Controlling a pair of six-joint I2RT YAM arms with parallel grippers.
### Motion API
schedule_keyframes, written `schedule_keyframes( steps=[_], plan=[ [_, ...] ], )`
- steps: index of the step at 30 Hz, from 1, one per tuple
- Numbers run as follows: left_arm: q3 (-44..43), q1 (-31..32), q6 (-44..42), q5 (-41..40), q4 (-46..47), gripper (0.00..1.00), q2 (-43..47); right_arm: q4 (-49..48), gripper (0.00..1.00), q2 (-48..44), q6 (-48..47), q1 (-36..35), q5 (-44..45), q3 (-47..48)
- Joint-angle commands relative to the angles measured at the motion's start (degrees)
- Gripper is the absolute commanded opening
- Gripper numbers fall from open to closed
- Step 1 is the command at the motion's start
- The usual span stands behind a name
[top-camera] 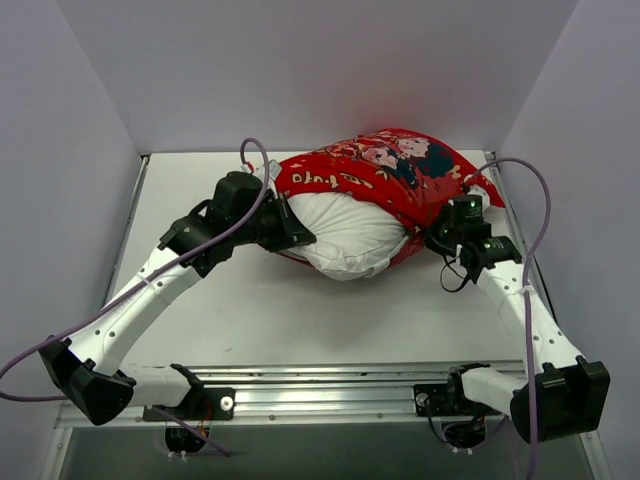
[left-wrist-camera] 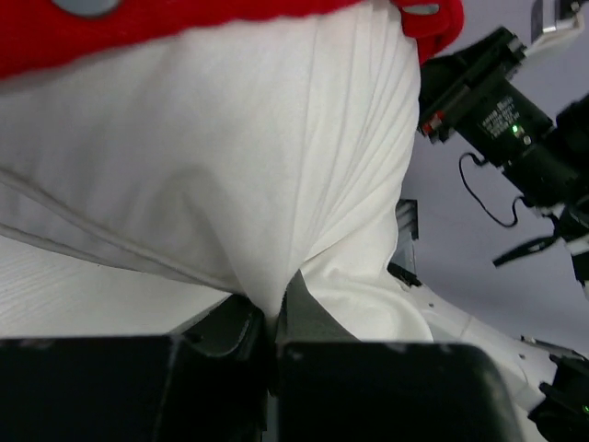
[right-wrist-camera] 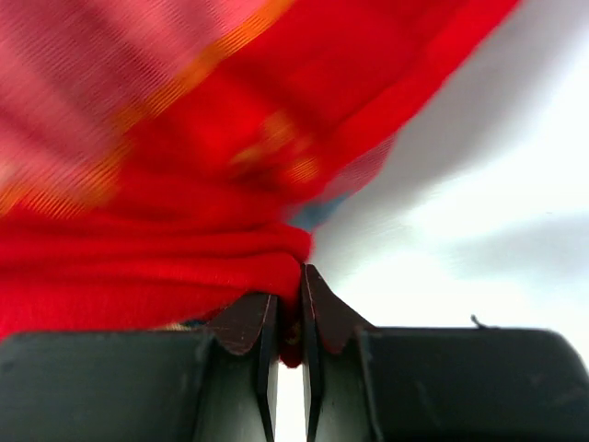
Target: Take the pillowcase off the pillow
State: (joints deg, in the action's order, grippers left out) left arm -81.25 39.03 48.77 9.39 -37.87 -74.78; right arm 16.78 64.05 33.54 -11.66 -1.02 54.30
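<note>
The red printed pillowcase [top-camera: 385,175] covers the far part of the plump white pillow [top-camera: 345,235], whose near end bulges out bare. My left gripper [top-camera: 292,232] is at the pillow's left end, shut on a pinch of white pillow fabric [left-wrist-camera: 276,276]. My right gripper [top-camera: 440,232] is at the right side, shut on a bunched fold of the red pillowcase [right-wrist-camera: 230,258]. The red cover's hem runs across the top of the left wrist view [left-wrist-camera: 184,23]. The pillow's tag is not visible.
The white table [top-camera: 300,320] is walled by grey panels on the left, back and right. A metal rail [top-camera: 330,385] with the arm bases runs along the near edge. Purple cables loop over both arms. The right arm's wrist [left-wrist-camera: 502,115] shows in the left wrist view.
</note>
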Motion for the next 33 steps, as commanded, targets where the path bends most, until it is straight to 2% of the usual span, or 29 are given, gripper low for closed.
schedule_keyframes(
  steps=[1, 3, 4, 5, 7, 8, 10, 13, 15, 19, 27, 33],
  plan=[
    [-2.1, -4.5, -2.7, 10.8, 1.0, 0.02, 8.0, 4.6, 0.00, 3.1, -0.9, 7.1, 9.8, 3.3],
    [-1.0, -6.6, -4.0, 12.3, -0.4, 0.02, 9.2, 3.7, 0.02, 3.8, -2.5, 5.8, 7.5, 5.4],
    [-0.3, -6.9, -6.0, 12.5, -2.1, 0.02, 9.4, 1.4, 0.06, 3.5, -3.4, 4.6, 6.0, 5.9],
    [0.0, -6.9, -6.9, 12.6, -2.7, 0.02, 9.1, 0.2, 0.17, 2.7, -4.4, 0.6, 3.9, 6.7],
    [0.5, -6.9, -9.3, 12.8, -3.4, 0.02, 8.5, -1.6, 0.27, 2.2, -7.2, -4.4, 3.1, 10.6],
    [1.4, -6.9, -9.8, 13.5, -3.3, 0.02, 7.9, -1.8, 0.38, 2.1, -8.0, -8.7, 2.3, 12.2],
    [2.3, -6.7, -11.3, 13.6, -2.6, 0.02, 7.5, -1.9, 0.46, 2.6, -10.7, -12.2, -0.5, 17.5],
    [4.2, -6.2, -13.6, 13.2, -1.2, 0.02, 7.4, -1.0, 0.63, 4.8, -15.1, -18.5, -3.0, 25.5],
    [6.1, -5.2, -14.4, 12.1, -0.1, 0.02, 8.2, 0.5, 0.66, 8.4, -17.6, -23.0, -3.6, 29.9],
    [9.4, -4.1, -15.2, 11.2, 2.9, 0.02, 9.5, 1.9, 0.68, 16.5, -22.1, -27.3, -4.8, 39.3],
    [14.4, -2.6, -14.4, 7.9, 3.2, 0.02, 12.6, 5.3, 0.71, 36.0, -27.3, -29.9, -9.9, 56.2],
    [19.3, -2.1, -11.7, 6.5, 5.7, 0.02, 15.4, 6.1, 0.72, 45.7, -29.8, -30.4, -5.4, 58.7]
  ],
)
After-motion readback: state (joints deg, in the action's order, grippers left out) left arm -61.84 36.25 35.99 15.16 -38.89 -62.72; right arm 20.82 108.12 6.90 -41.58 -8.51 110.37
